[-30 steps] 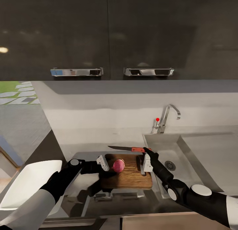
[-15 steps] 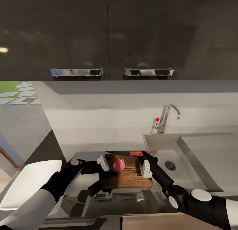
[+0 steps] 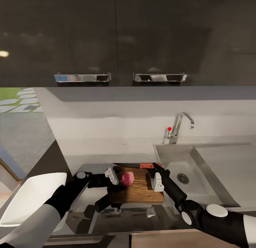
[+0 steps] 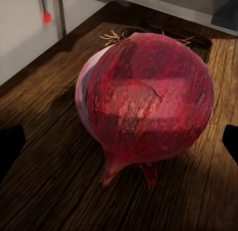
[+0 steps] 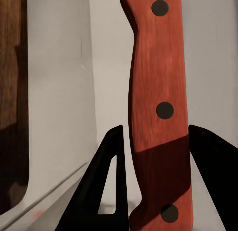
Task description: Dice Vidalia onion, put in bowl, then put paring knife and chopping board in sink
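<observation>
One round papery onion (image 4: 144, 99) on wood-grain board (image 3: 138, 191)

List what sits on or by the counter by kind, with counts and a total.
Onion: 1
Chopping board: 1
Paring knife: 1
Sink: 1
Tap: 1
Bowl: 1
Total: 6

Deep red-purple onion (image 4: 146, 97) with a pale streak, dark brown wood-grain board (image 3: 140, 189), red-orange knife handle (image 5: 158, 92) with three black rivets, steel-grey sink (image 3: 209, 169), glossy charcoal cabinets (image 3: 117, 34) at 12 o'clock, white bowl (image 3: 30, 196) at 8 o'clock
</observation>
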Available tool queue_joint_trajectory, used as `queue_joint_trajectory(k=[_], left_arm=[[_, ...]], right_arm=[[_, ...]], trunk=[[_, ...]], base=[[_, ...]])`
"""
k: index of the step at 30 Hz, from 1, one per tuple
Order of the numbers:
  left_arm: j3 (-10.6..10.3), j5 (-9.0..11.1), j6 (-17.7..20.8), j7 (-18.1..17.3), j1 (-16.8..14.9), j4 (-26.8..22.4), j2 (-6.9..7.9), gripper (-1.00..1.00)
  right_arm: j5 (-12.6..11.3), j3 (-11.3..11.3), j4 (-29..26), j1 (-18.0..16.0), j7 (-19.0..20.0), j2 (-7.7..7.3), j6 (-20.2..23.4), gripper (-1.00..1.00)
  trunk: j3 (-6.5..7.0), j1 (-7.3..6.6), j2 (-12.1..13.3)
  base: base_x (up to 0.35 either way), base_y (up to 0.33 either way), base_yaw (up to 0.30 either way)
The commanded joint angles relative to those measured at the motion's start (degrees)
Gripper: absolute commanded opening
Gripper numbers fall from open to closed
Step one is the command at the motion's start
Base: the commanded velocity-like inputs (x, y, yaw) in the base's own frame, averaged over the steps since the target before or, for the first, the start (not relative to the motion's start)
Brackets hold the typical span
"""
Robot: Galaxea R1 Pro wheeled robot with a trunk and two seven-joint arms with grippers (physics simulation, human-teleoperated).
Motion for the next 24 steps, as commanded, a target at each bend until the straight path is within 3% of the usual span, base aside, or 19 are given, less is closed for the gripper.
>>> queue_joint_trajectory(k=[1,24], left_arm=[[-0.08,0.01,0.41,-0.12,-0.05,-0.10,0.03,1.00],[-0.16,0.01,0.41,-0.12,-0.05,-0.09,-0.21,1.00]], right_arm=[[0.41,0.22,-0.05,-0.13,-0.21,-0.06,0.51,-1.00],[0.41,0.59,-0.05,-0.13,-0.22,-0.70,0.47,-1.00]], trunk=[[-0.13,0.04,-0.13],[-0.13,0.04,-0.13]], base=[[0.000,0.000,0.000],[0.000,0.000,0.000]])
